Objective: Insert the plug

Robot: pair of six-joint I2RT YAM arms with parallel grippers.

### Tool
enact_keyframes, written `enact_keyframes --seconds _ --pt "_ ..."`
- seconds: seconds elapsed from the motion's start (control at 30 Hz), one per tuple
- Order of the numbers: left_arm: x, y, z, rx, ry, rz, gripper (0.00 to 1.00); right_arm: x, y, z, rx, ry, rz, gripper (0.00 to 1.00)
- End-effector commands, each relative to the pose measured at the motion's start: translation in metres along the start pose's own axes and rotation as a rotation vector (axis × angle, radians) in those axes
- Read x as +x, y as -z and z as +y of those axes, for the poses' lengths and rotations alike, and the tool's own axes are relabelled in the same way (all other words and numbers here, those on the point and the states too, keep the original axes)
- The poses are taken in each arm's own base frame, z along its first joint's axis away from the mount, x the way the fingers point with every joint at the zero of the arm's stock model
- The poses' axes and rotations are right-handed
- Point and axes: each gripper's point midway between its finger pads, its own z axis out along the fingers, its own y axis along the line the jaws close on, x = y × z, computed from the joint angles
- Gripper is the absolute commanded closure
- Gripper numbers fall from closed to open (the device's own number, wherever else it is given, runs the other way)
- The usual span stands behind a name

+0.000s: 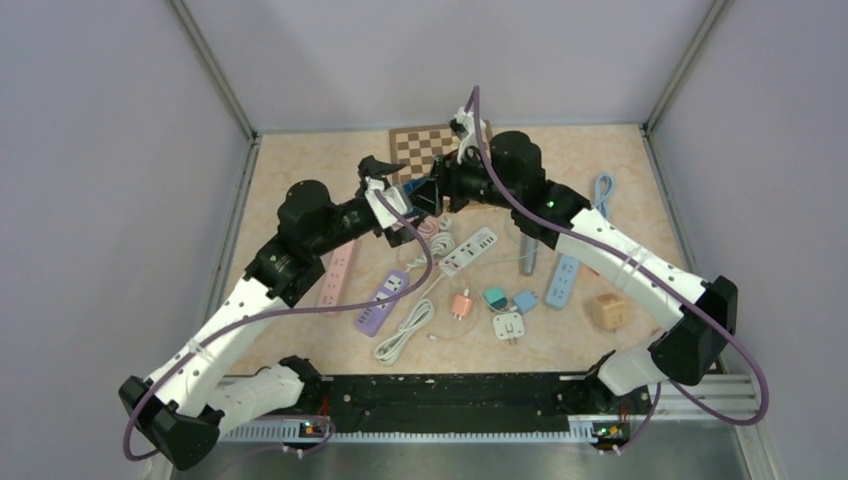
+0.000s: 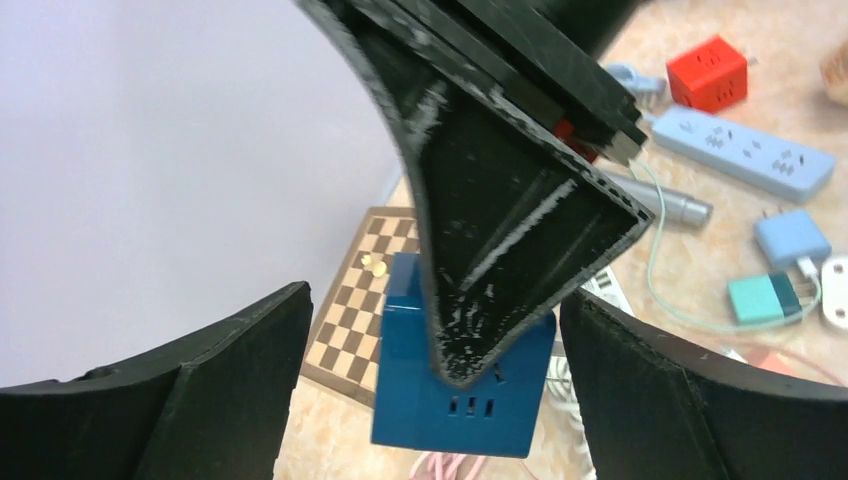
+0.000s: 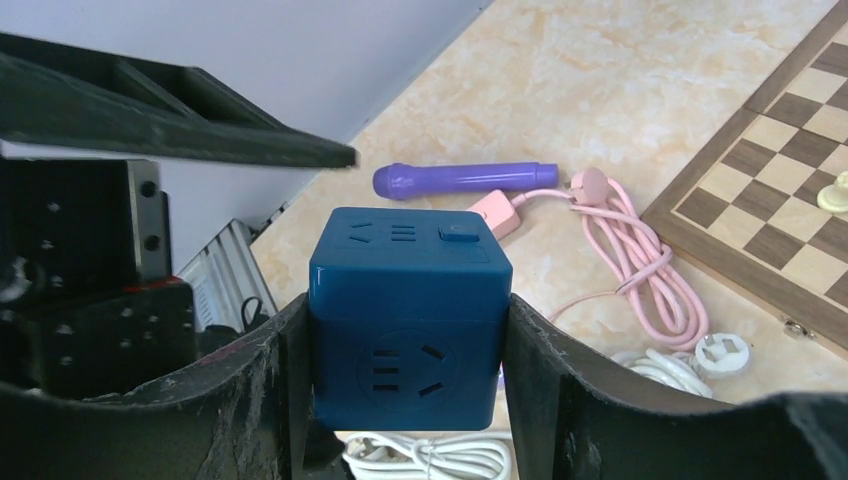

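My right gripper (image 3: 405, 310) is shut on a dark blue cube socket (image 3: 405, 320) and holds it above the table, one round socket face towards the camera. In the top view the right gripper (image 1: 430, 195) meets my left gripper (image 1: 398, 200) near the back middle. In the left wrist view the blue cube (image 2: 460, 410) hangs between my open left fingers (image 2: 230, 380), with gaps on both sides, and a right finger (image 2: 500, 230) covers its top. The left gripper (image 2: 435, 300) is empty. A pink cable with its plug (image 3: 495, 212) lies on the table below.
A chessboard (image 1: 425, 142) lies at the back. Purple (image 1: 382, 300), white (image 1: 470, 250), pink (image 1: 338, 275) and light blue (image 1: 563, 282) power strips lie mid-table, with several small adapters (image 1: 494, 297), a white coiled cable (image 1: 405, 335) and a wooden cube (image 1: 607, 312).
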Motion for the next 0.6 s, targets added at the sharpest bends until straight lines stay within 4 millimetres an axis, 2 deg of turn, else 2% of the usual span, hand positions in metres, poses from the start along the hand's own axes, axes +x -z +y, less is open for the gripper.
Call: enact_keyframes --seconds 0.0,0.17,0.33,0.4,0.57 --pt "-0.042 0.02 0.029 -0.172 0.086 -0.137 0.01 -0.048 0.012 0.026 -0.113 0.071 -0.13 0.93" --pt "-0.045 0.04 0.031 -0.259 0.231 -0.172 0.01 -0.074 0.021 0.026 -0.213 0.09 -0.157 0.93" --pt "-0.06 0.062 0.053 -0.413 0.45 -0.243 0.01 -0.097 0.042 0.032 -0.292 0.125 -0.223 0.93" --pt "-0.077 0.066 0.06 -0.426 0.586 -0.299 0.01 -0.105 0.053 0.042 -0.349 0.143 -0.256 0.93" --pt "-0.113 0.061 0.058 -0.323 0.796 -0.4 0.01 -0.124 0.08 0.078 -0.512 0.166 -0.367 0.93"
